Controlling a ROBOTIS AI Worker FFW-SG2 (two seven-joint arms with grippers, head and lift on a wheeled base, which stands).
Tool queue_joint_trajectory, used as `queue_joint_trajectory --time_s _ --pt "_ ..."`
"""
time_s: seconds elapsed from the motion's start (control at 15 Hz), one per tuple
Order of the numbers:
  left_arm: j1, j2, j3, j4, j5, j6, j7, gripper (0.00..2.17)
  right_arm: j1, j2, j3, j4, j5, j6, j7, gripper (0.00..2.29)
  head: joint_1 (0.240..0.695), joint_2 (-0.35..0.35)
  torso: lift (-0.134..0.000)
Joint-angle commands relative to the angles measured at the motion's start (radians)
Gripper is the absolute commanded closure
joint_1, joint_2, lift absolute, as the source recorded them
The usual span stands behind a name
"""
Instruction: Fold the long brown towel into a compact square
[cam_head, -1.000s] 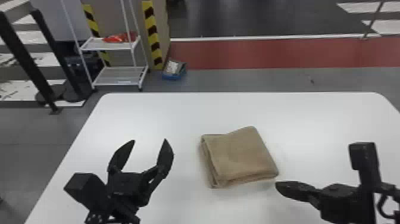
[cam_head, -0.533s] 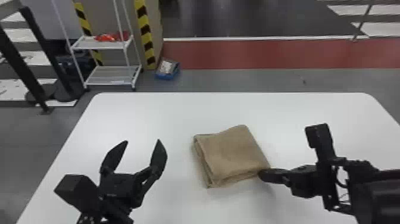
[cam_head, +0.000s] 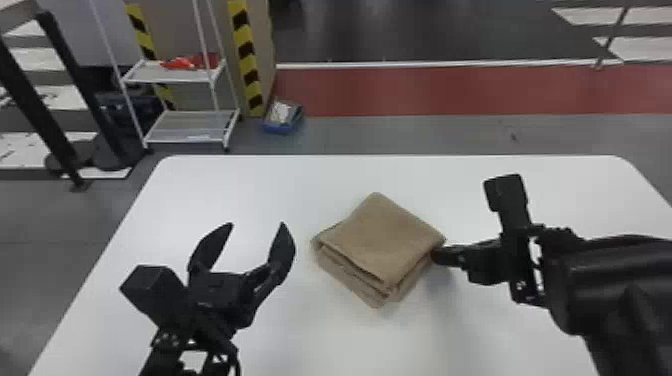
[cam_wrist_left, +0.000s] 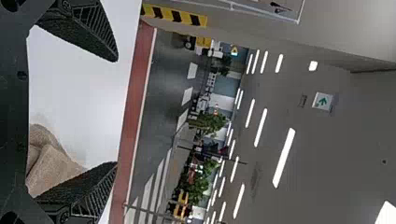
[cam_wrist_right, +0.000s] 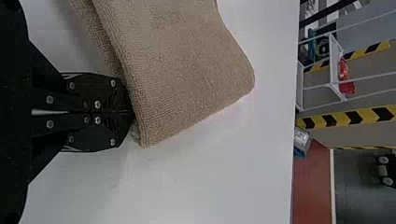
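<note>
White and smooth, the table (cam_head: 240, 180) has rounded far corners and grey floor (cam_head: 400, 135) beyond its far edge. About midway between its left and right edges lies the brown towel (cam_head: 382, 240), folded into a thick, squarish bundle, one corner pointing at the far edge and layers showing along its nearer sides. Touching the towel's right-hand corner is the right gripper (cam_head: 437, 256), its fingers together, the tips set against the cloth; the arm comes in from the right. On the other side, between the towel and the table's left edge and apart from the cloth, the left gripper (cam_head: 257, 225) holds its fingers wide apart. Past the table's far left corner stand a white rack (cam_head: 182, 125) with a red bag (cam_head: 182, 63) on its upper shelf, and black posts (cam_head: 32, 115). A blue box (cam_head: 280, 128) sits near yellow-and-black striped tape (cam_head: 245, 50), beside a red floor strip (cam_head: 450, 90).
</note>
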Motion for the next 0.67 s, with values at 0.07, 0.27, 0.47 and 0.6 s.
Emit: queue_joint_trajectory --time_s 0.07,0.27,0.47,0.6 --pt "-0.082 0.026 -0.050 0.067 0.019 0.031 0.000 0.09 -0.010 0.010 -0.007 0.041 -0.018 -0.077 -0.045 1.78 0.695 0.026 -0.123" --pt "-0.099 0.029 -0.055 0.081 0.027 0.034 0.000 0.09 -0.022 0.046 -0.002 0.091 -0.018 -0.203 -0.074 1.78 0.695 0.003 -0.123" --pt "-0.116 0.032 -0.067 0.095 0.030 0.034 0.000 0.09 -0.025 0.053 0.004 0.111 -0.021 -0.258 -0.093 1.78 0.695 0.014 -0.123" --pt "-0.125 0.032 -0.069 0.104 0.036 0.034 0.000 0.09 -0.037 0.054 0.007 0.139 -0.021 -0.273 -0.096 1.78 0.695 0.018 -0.123"
